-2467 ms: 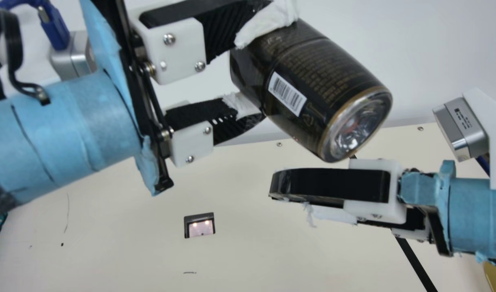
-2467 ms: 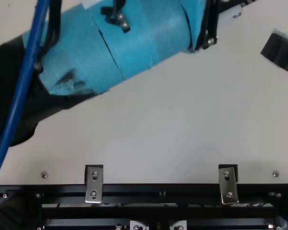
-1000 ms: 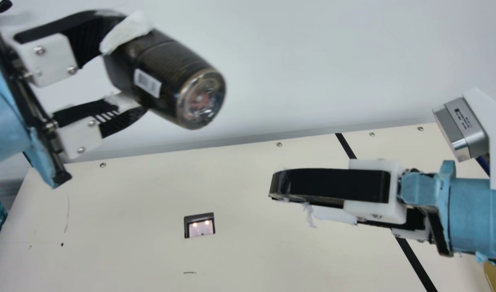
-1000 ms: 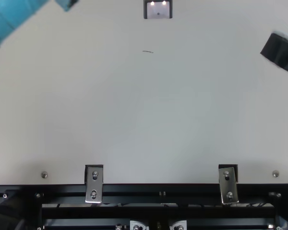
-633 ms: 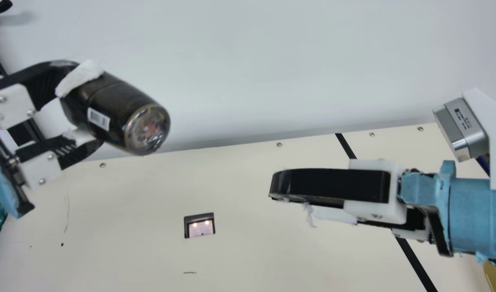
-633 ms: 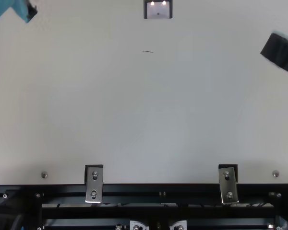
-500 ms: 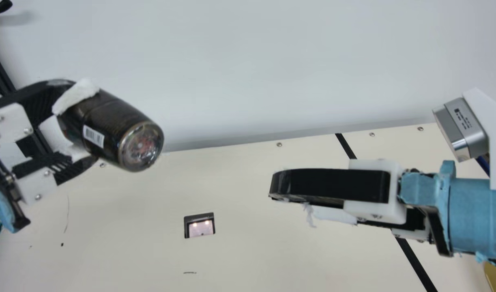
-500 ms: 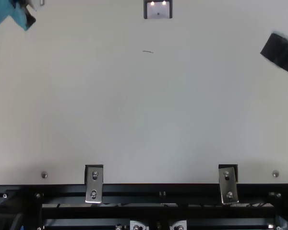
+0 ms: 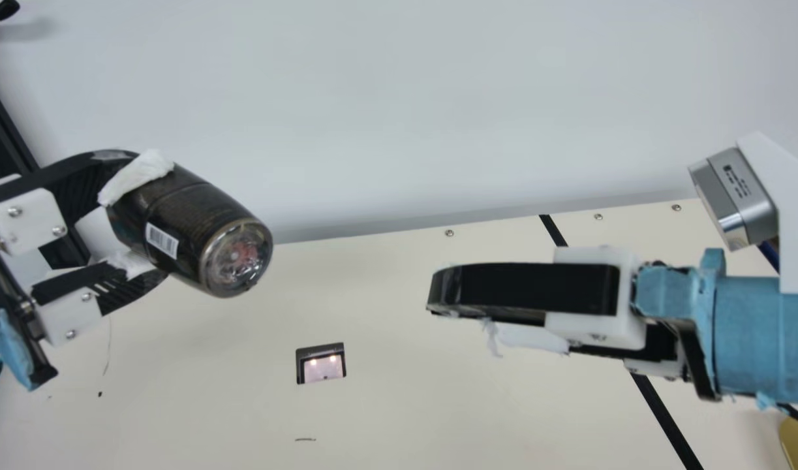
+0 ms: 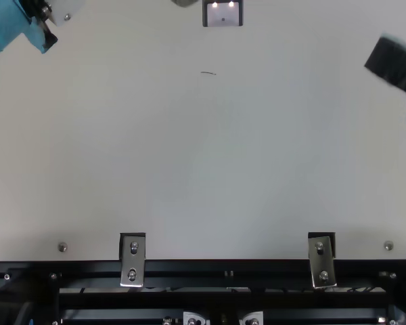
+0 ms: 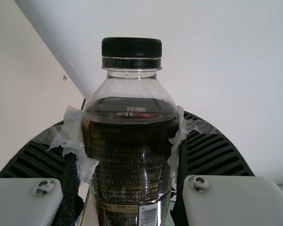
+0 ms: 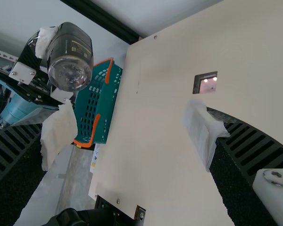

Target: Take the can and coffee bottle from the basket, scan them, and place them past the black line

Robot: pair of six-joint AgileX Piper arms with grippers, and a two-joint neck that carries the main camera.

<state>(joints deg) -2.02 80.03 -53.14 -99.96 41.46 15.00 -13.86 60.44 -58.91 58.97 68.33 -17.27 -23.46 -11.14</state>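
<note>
Handling the coffee bottle (image 9: 193, 225), we expect middling weight and smooth, slightly yielding plastic, best gripped below the shoulder, where our left fingers (image 9: 82, 176) clamp it, parted to its width. It tilts in the air at ten o'clock from the scanner (image 9: 321, 369) in the main view, dark, black-capped, with a white barcode (image 9: 162, 241). Our right fingers (image 9: 529, 287) stand wide, empty.

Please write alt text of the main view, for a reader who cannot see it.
The left gripper holds a dark coffee bottle in midair, tilted, its base towards the camera, barcode showing. A lit scanner sits in the cream table; the empty right gripper hovers near the black line.
</note>
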